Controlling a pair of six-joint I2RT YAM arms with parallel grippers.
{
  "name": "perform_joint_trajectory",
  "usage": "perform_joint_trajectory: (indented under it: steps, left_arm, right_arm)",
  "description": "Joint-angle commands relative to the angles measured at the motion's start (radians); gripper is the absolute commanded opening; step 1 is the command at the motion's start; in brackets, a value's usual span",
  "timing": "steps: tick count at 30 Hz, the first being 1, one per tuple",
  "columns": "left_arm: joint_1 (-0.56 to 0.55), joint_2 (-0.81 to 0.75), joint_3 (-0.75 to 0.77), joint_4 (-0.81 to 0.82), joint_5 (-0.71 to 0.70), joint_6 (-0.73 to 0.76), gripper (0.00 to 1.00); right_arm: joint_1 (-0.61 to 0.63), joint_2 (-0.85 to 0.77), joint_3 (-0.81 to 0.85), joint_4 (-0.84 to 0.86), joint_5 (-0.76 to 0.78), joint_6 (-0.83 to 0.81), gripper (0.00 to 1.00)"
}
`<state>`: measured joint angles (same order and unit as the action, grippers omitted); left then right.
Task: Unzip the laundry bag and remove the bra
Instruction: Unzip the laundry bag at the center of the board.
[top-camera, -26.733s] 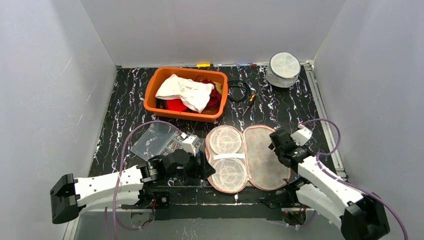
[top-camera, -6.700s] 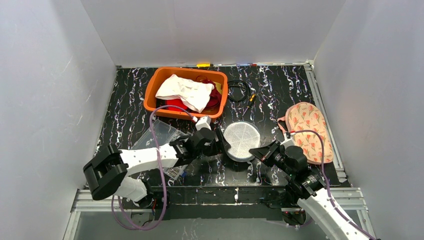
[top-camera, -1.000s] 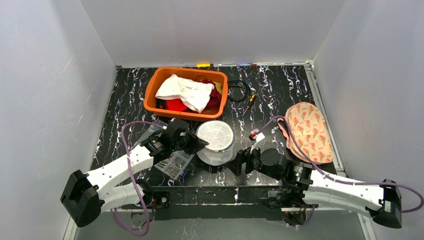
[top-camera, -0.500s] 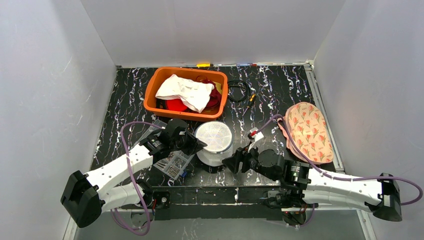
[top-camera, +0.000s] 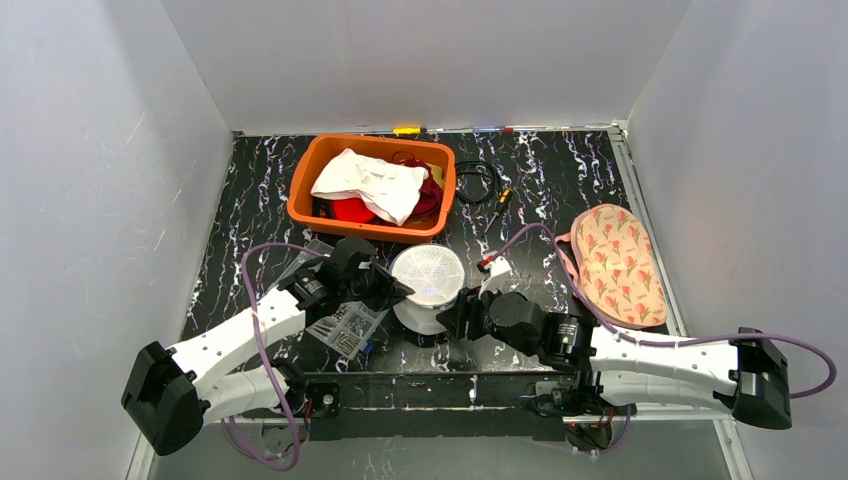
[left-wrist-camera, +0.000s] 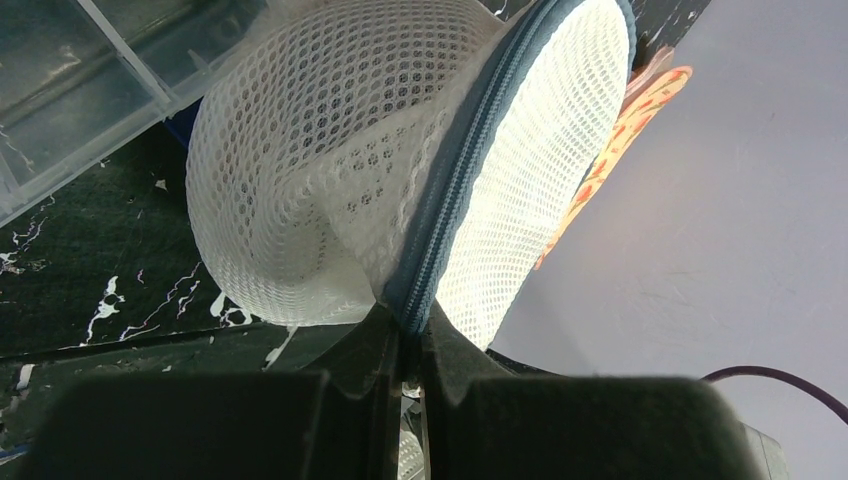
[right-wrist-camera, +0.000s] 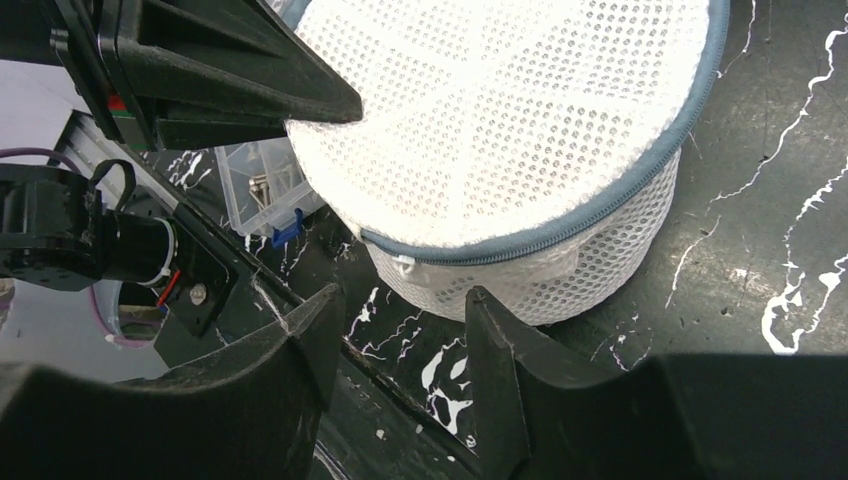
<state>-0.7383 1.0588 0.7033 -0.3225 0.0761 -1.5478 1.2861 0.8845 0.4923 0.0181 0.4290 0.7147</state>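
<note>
Mia: Where is the round white mesh laundry bag (top-camera: 428, 285)?

Ben: It sits on the black table with white streaks (top-camera: 560, 190), near the front, in the middle. Both arms meet at it.

Mia: What is the left arm (top-camera: 240, 335) doing?

Ben: It lies low and slants from the front left corner over to the bag's left side. The left gripper (left-wrist-camera: 410, 330) is pinched tight on the bag's edge, right on the blue-grey zip (left-wrist-camera: 470, 170). The mesh wall is crumpled next to the pinch.

Mia: And the right arm (top-camera: 660, 360)?

Ben: It stretches out long and low from the front right corner, along the front edge, to the bag's near right side. The right gripper (right-wrist-camera: 400, 300) has its two fingers spread apart. They point at the bag's side, just under the zip. A little white tab sits right in front of the gap. I cannot tell if the fingers touch the mesh.

Mia: Is the zip open?

Ben: On the side the right wrist camera sees, it looks closed.

Mia: Where is the pink case with flowers (top-camera: 615, 262)?

Ben: It lies flat on the table by the right edge, well apart from the bag.

Mia: What else is there?

Ben: An orange plastic tub (top-camera: 299, 196) full of cloths stands behind the bag. A clear plastic box of small metal bits (top-camera: 345, 328) sits by the left arm's wrist, just beside the bag.
</note>
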Motion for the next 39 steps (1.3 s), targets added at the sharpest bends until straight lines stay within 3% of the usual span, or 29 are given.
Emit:
perform_joint_trajectory:
  steps: [1,9,14,21,32,39]
  left_arm:
    - [0.008,-0.018,0.024,-0.05,0.008,0.006,0.0]
    - [0.008,-0.013,0.034,-0.043,0.027,-0.003,0.0]
    - [0.009,-0.004,0.016,0.033,0.084,-0.091,0.0]
    - [0.011,0.025,-0.002,0.1,0.122,-0.189,0.0]
    - [0.011,0.03,0.005,0.094,0.146,-0.192,0.0]
    - [0.011,0.027,0.003,0.097,0.155,-0.19,0.0]
  right_arm:
    - [0.005,0.019,0.048,0.066,0.035,0.017,0.55]
    - [0.005,0.018,0.003,0.155,0.036,-0.005,0.56]
    - [0.005,-0.034,-0.064,0.251,0.023,-0.023,0.6]
    - [0.005,-0.071,-0.11,0.261,0.038,-0.007,0.63]
    - [0.005,-0.126,-0.169,0.341,0.096,0.011,0.6]
    - [0.005,-0.108,-0.164,0.36,0.112,0.021,0.53]
